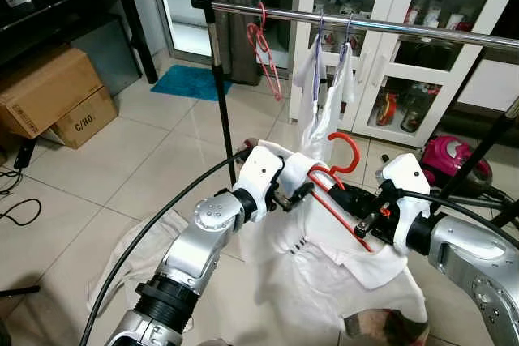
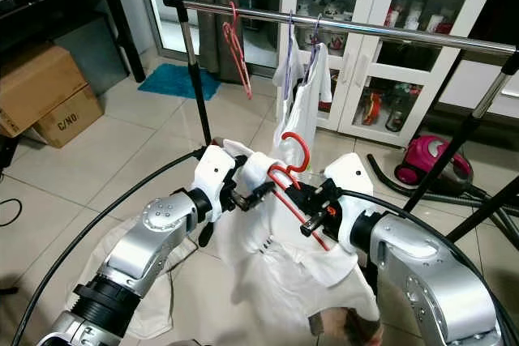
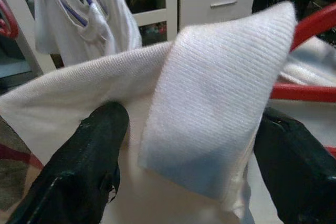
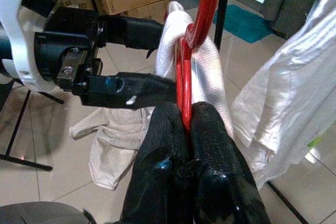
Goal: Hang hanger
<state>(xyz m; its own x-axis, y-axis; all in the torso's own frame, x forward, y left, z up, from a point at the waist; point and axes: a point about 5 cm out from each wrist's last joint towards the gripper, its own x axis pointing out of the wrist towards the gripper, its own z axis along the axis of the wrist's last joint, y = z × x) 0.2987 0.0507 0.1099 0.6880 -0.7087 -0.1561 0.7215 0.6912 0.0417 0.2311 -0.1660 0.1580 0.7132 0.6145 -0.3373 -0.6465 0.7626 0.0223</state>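
1. My right pincer [image 4: 184, 129] is pressed together on the red hanger [image 1: 345, 192], which sits at centre frame in the head views, below the rail [image 1: 365, 23] that runs across the top. The grip is on a thin, smooth bar. If I swing up fast, I judge the hanger could pivot in the pads and leave the hook pointing the wrong way.

2. My left pincer [image 1: 293, 195] is spread around a fold of the white shirt [image 1: 316, 265] draped on the hanger; in the left wrist view the cloth lies between the two fingers [image 3: 84, 166], not clamped. If I lift with only that loose hold, the shirt may slide off the hanger's shoulder to the floor.

3. The shirt's lower part hangs down toward the bottom of the frame, above a second cloth [image 1: 138, 261] lying on the tiles at lower left. I think the hem could drag or catch on my own arm or cable as I raise it.

4. The rail already carries a pink hanger [image 1: 266, 50] at upper centre and two hung garments [image 1: 324, 99] just right of it. If I aim between them, the hook [image 1: 350, 151] may snag one of them. The bare stretch of rail at upper right looks the safer target.

5. The hook stands upright but its opening faces sideways. If it meets the rail off-angle it may bump the rail instead of dropping over it, and letting go too early would drop everything.
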